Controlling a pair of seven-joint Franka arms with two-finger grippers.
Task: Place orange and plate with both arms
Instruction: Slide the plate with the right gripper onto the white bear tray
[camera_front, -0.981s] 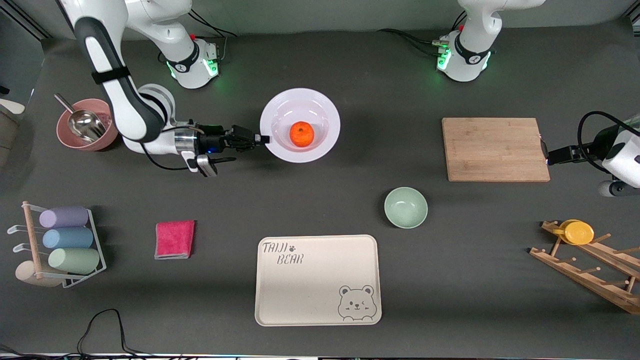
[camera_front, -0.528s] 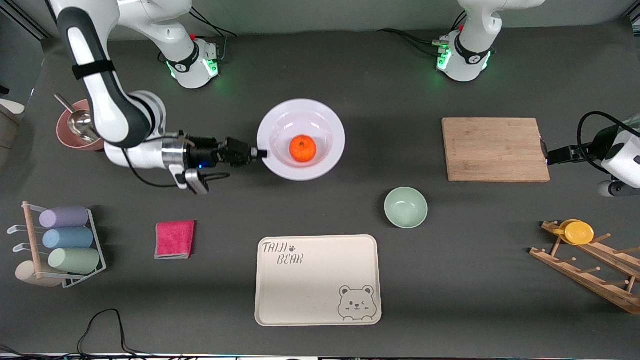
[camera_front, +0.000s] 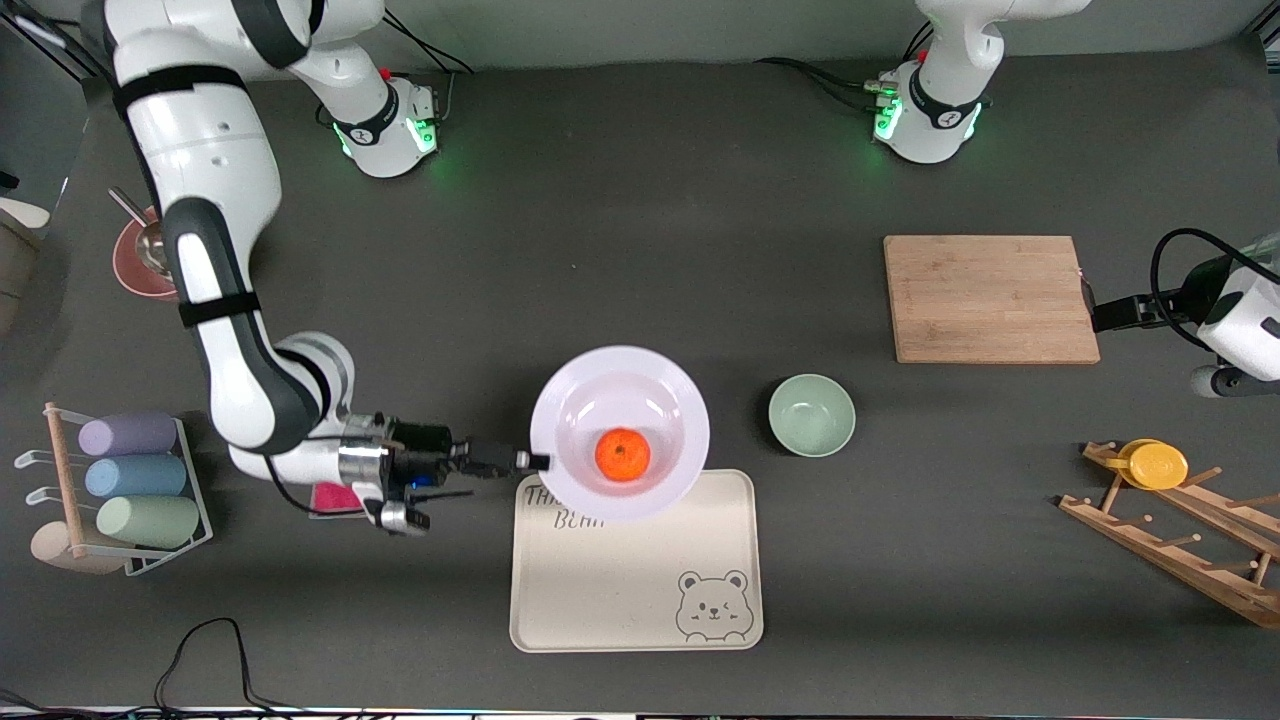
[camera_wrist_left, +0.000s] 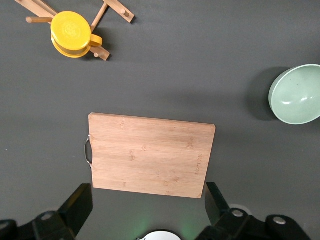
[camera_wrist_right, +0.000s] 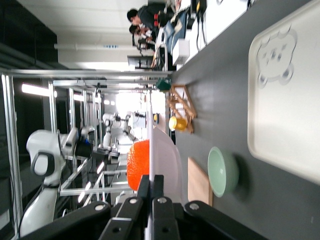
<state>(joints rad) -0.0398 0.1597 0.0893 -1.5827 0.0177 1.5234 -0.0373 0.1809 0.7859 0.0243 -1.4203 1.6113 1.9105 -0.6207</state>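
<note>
Orange: the orange (camera_front: 622, 454) sits in the well of the plate (camera_front: 660, 390), stem dimple up; in the right wrist view the fruit (camera_wrist_right: 138, 164) shows above the plate's rim (camera_wrist_right: 167, 160).

Plate: glossy white, carried level in the air over the edge of the bear tray (camera_front: 640, 580) that lies farther from the front camera, covering part of the tray's printed lettering.

Right gripper: the right gripper (camera_front: 537, 461) pinches the plate's rim at the side toward the right arm's end of the table, its fingers (camera_wrist_right: 156, 200) clenched on the thin edge.

Right arm: reaches down from its base and out over the table, passing above the pink cloth (camera_front: 335, 497).

Green bowl: the pale green bowl (camera_front: 811, 415) stands on the table just beside the plate, toward the left arm's end.

Left gripper: the left gripper (camera_wrist_left: 145, 205) waits over the table near the wooden cutting board (camera_front: 990, 298), fingers (camera_wrist_left: 77, 202) spread wide and holding nothing.

Edges of the table: a yellow cup (camera_front: 1155, 464) hangs on the wooden rack (camera_front: 1180, 540) at the left arm's end; a wire rack of pastel cups (camera_front: 125, 490) and a pink bowl with a metal scoop (camera_front: 140, 262) stand at the right arm's end.
</note>
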